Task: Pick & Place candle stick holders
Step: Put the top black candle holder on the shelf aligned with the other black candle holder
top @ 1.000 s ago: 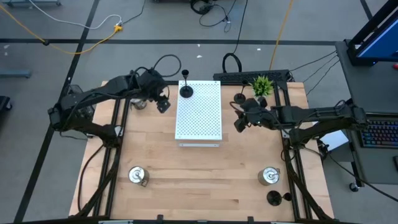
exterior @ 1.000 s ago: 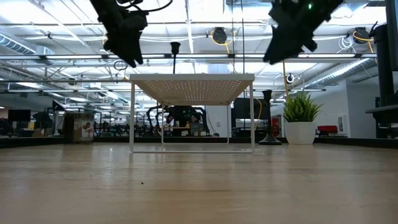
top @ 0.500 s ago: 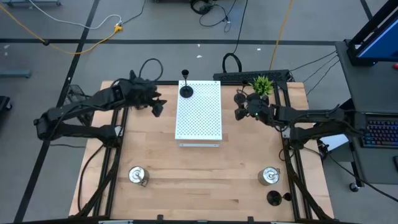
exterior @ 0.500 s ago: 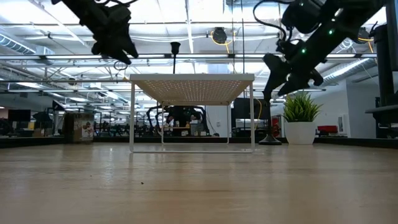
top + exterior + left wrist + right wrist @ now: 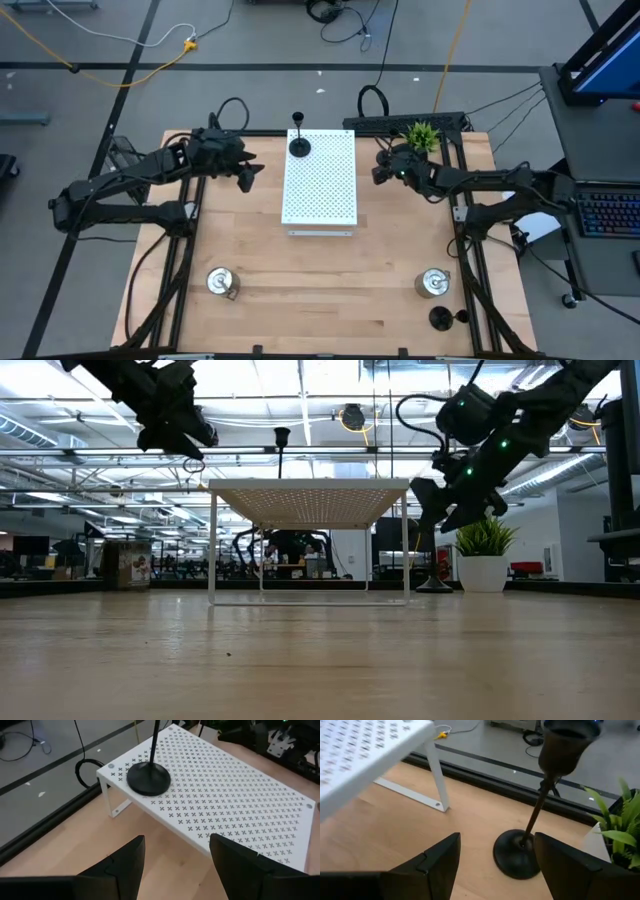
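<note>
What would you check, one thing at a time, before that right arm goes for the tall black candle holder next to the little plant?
1. Right gripper open and empty: ok, its fingers stand apart with nothing between them.
2. Black candle holder upright on the table: ok, base flat, stem vertical.
3. Gripper lined up with it: ok, the stem shows just ahead, between the fingers.
4. Room beside the potted plant: cannot tell, its leaves come close to the holder.
5. White perforated rack has free space: ok, only one black holder stands at its far corner.
6. Left gripper out of the way: ok, open and empty at the rack's other side.
</note>
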You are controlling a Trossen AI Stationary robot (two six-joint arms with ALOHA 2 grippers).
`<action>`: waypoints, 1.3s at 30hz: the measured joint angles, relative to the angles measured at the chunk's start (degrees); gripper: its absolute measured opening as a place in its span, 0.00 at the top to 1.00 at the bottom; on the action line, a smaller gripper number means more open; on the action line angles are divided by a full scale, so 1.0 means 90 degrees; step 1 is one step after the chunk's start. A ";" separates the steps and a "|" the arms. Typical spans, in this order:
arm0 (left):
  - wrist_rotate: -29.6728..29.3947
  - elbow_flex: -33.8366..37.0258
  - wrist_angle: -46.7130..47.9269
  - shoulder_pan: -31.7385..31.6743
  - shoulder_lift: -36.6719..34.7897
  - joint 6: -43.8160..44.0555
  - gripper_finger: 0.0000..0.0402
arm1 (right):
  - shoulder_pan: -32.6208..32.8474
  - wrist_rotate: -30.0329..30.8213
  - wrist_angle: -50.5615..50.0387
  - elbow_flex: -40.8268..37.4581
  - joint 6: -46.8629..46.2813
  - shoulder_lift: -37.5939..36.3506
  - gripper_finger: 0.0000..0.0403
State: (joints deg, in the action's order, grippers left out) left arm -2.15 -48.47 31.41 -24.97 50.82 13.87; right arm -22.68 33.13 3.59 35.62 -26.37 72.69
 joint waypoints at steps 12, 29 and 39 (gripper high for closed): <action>0.0054 0.0000 0.0000 -0.0002 0.0003 0.0029 0.43 | -0.0378 0.0003 0.0392 0.0000 -0.0136 0.0759 0.39; 0.0066 0.0000 -0.0006 -0.0010 0.0003 0.0027 0.43 | -0.0973 -0.0300 0.1433 0.0001 0.0023 0.1213 0.39; 0.0063 0.0000 -0.0001 -0.0010 0.0004 0.0019 0.43 | -0.1121 -0.0341 0.1712 0.0005 -0.0182 0.1595 0.39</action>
State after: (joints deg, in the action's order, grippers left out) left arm -1.58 -48.47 31.40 -25.06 50.86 14.04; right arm -32.77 30.06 19.00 35.66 -28.01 87.04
